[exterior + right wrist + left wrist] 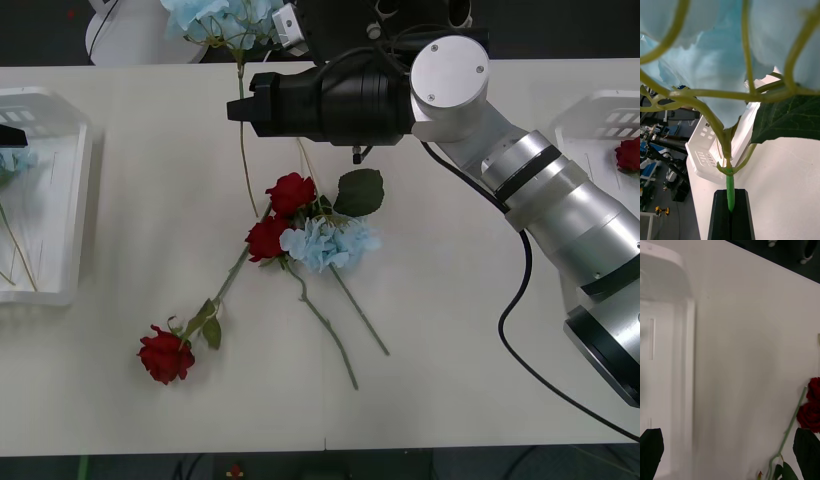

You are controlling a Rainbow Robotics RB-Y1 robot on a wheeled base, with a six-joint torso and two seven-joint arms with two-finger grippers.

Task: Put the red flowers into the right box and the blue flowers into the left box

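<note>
No text, label, brand, number or sign can be read anywhere in these views.
</note>
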